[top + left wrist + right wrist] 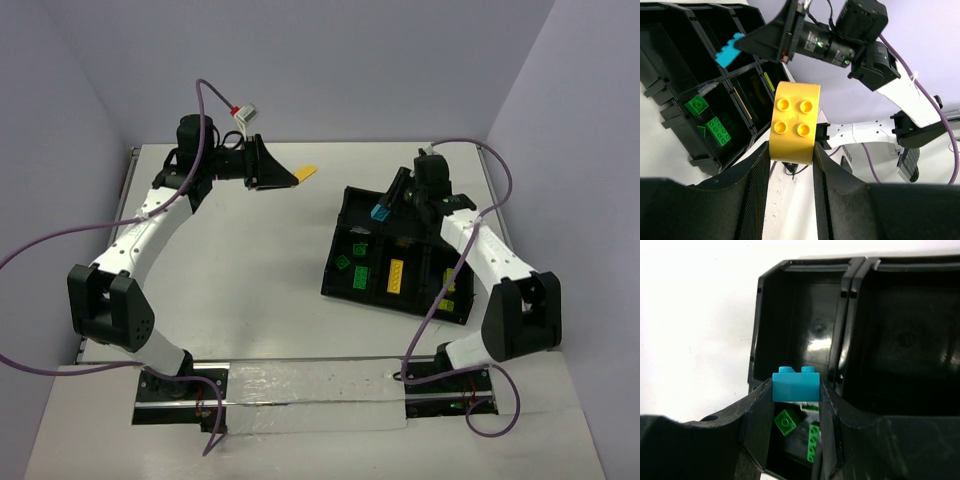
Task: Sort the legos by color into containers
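The yellow lego is clamped between the two fingers of the left gripper. The jaws are closed down to the brick's width, and four studs are turned toward the wrist camera. In the overhead view this pair is found in the upper middle of the frame, over the white table and well apart from the black tray, which is set at an angle at centre right.

Over at the tray, a light blue lego is pinched in the right gripper. The jaws are drawn in tight against its two sides, with its studs pointing up in the wrist view. From above, the brick is seen at the tray's upper left end, just inside the rim. Which compartment lies directly under it cannot be told.

Inside the tray, green legos are gathered in the lower left compartment. Another yellow brick is laid in the lower middle compartment, just to their right. Lime and yellow pieces can be made out at the tray's lower right, partly hidden by the right arm and its purple cable.
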